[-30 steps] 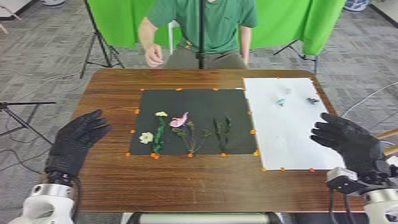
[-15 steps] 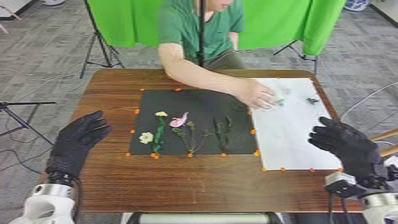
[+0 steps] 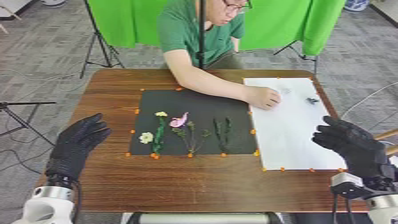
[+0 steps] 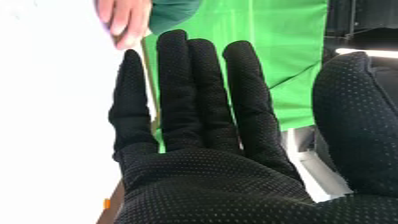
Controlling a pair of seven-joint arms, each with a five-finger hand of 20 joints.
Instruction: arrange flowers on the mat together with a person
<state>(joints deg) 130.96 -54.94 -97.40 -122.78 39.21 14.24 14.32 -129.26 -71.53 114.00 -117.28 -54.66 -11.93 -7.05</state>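
Note:
My left hand (image 3: 78, 142) is open over the table's left edge, apart from the flowers. On the right, my right hand (image 3: 348, 141) is open beside the white sheet; in the right wrist view the right hand (image 4: 213, 175) has straight fingers and holds nothing. The black mat (image 3: 178, 99) bears a white flower (image 3: 147, 137), another pale flower with a green stem (image 3: 160, 131), a pink flower (image 3: 179, 120) with thin stems, and dark green sprigs (image 3: 222, 135). A person's hand (image 3: 263, 97) is closed at the white sheet's left edge, hiding whatever is under it.
The white sheet (image 3: 298, 135) lies right of the mat, with a small dark sprig (image 3: 313, 100) and a faint pale piece (image 3: 285, 91) on it. Orange markers line both. The brown table (image 3: 204, 187) extends in front of them.
The person has leaned in and reached across the mat to the white sheet, then drawn the hand slightly toward the sheet's middle-left. The small green piece there is no longer visible. My hands stay nearly still.

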